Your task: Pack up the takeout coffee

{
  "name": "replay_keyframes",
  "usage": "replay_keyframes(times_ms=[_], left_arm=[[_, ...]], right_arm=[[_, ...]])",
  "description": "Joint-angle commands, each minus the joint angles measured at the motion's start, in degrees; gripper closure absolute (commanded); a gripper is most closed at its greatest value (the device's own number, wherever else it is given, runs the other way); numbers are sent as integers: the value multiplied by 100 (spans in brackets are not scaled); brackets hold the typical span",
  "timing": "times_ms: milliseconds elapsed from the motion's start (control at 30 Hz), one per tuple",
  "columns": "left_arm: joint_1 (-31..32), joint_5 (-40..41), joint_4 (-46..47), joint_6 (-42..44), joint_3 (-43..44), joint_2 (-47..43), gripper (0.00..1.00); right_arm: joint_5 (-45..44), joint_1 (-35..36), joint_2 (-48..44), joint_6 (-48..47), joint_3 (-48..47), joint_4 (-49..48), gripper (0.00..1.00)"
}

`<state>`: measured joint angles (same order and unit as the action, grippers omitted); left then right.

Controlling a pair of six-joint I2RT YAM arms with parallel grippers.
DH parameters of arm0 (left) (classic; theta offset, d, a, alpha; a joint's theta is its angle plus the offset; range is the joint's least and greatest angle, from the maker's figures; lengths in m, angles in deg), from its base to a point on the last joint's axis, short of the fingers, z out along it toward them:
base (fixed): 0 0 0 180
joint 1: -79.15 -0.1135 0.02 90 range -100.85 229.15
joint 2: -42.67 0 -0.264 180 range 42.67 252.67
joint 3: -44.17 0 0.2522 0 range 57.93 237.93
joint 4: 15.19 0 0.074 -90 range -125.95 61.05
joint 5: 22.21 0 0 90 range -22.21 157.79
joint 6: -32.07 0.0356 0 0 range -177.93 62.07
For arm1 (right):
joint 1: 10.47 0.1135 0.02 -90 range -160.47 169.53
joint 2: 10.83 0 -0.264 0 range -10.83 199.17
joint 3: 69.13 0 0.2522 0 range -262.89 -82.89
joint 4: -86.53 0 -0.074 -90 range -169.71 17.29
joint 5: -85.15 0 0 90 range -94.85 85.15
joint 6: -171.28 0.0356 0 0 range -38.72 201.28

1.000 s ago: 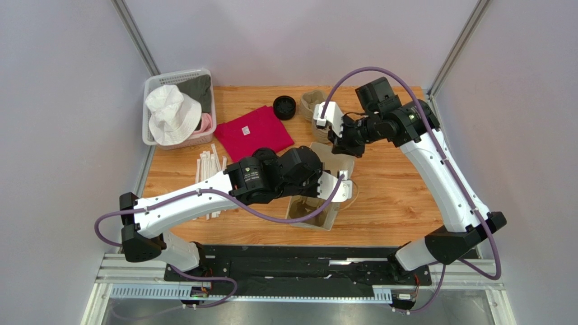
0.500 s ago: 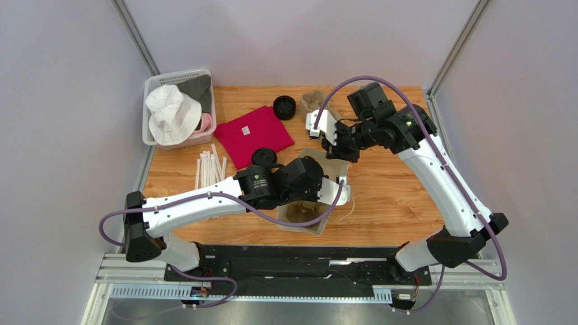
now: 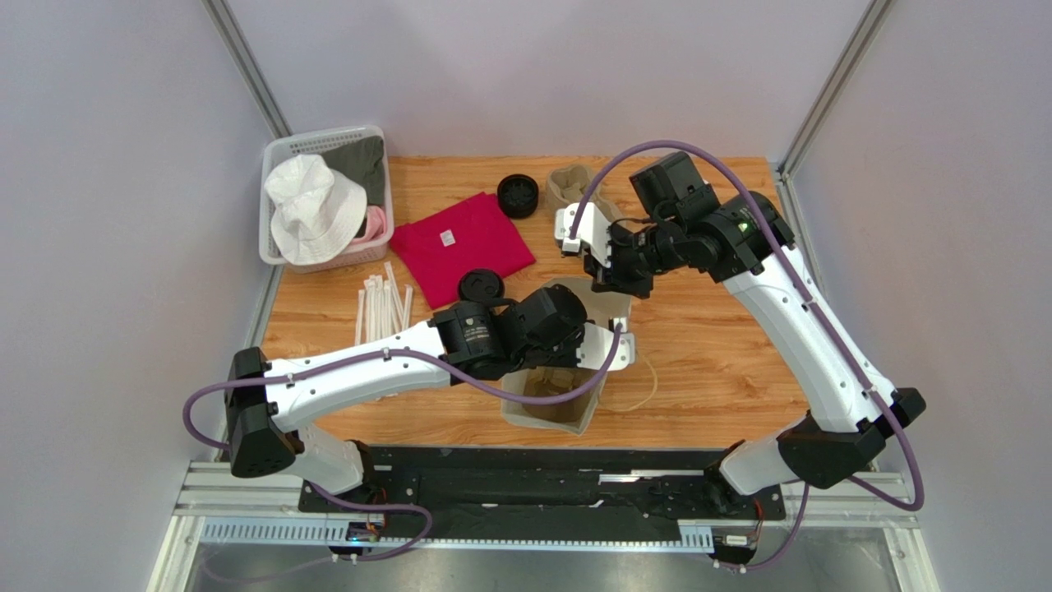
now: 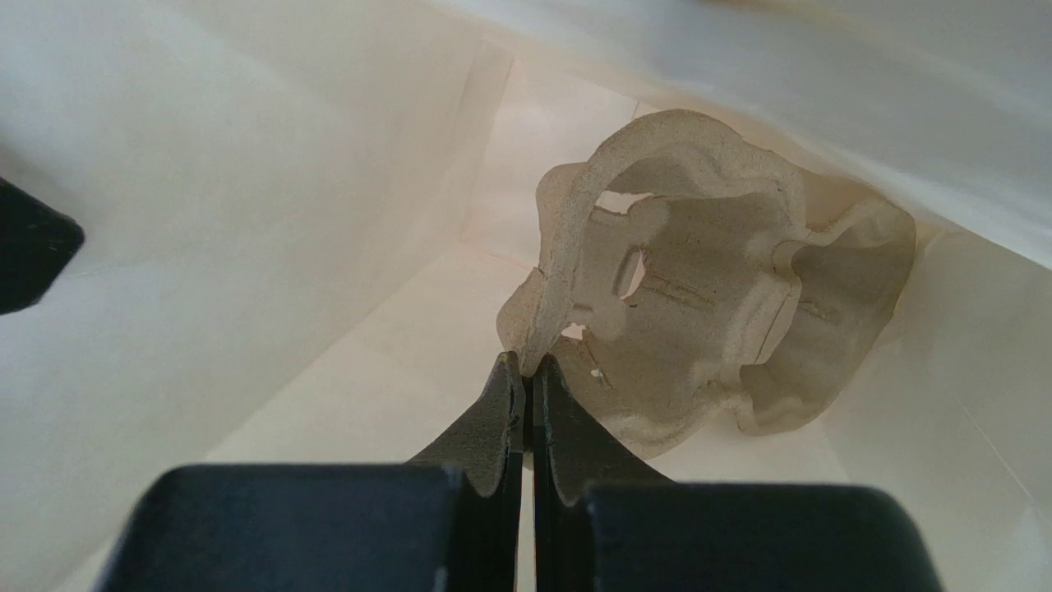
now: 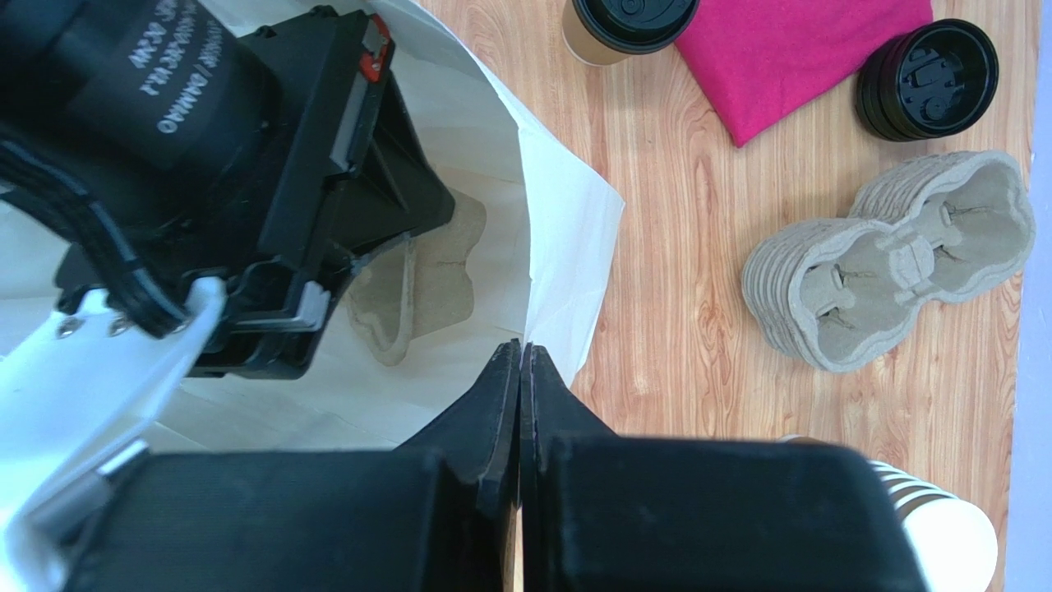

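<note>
1. Takeout coffee (image 3: 482,286): a small brown kraft paper cup with a round black plastic lid. It stands upright on the wooden table (image 3: 716,333), outside the bag, touching the near edge of the cloth and just beyond the left forearm. No gripper touches it.
2. Paper bag (image 5: 562,204): white inside and open at the top, standing at the near middle of the table.
3. Left gripper (image 4: 529,370): reaches down inside the paper bag, with its jaws pinched together on the rim of a cup carrier (image 4: 716,333). The carrier is grey moulded pulp with two wells and stands tilted on edge in the bag's near end.
4. Right gripper (image 5: 521,358): its jaws are closed on the far top edge of the paper bag.
5. Folded magenta cloth (image 3: 459,247): lies flat, left of centre.
6. Stack of loose black lids (image 3: 519,195): just beyond the cloth.
7. Stack of spare pulp carriers (image 5: 889,278): at the far edge, right of the lids.
8. White plastic basket (image 3: 278,154): in the far left corner, holding a white bucket hat (image 3: 315,204).
9. White wrapped straws (image 3: 380,308): scattered near the basket.
</note>
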<state>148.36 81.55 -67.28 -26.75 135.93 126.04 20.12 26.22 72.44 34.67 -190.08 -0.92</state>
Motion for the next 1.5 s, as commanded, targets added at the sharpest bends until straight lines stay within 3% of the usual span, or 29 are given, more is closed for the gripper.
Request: replay_keyframes(times_ms=[0,200,367,400,567,1100,1467], left_arm=[[-127,-312,-87,-270,119,109,98],[-136,-356,-237,-323,365,144,69],[-136,-295,-246,-340,541,109,62],[-136,-277,-254,-349,567,109,54],[-127,-268,-281,-402,682,91,43],[189,-119,-333,-464,1209,-155,35],[330,-75,-1071,-718,2132,-172,29]], right_arm=[[140,31,-179,-155,-179,911,100],[131,32,-197,-208,-65,884,100],[148,32,-179,-226,-47,875,100],[157,32,-188,-226,-47,884,100],[157,32,-161,-235,-3,876,100],[8,23,-302,-252,392,709,100],[-142,-267,-627,-261,858,533,100]])
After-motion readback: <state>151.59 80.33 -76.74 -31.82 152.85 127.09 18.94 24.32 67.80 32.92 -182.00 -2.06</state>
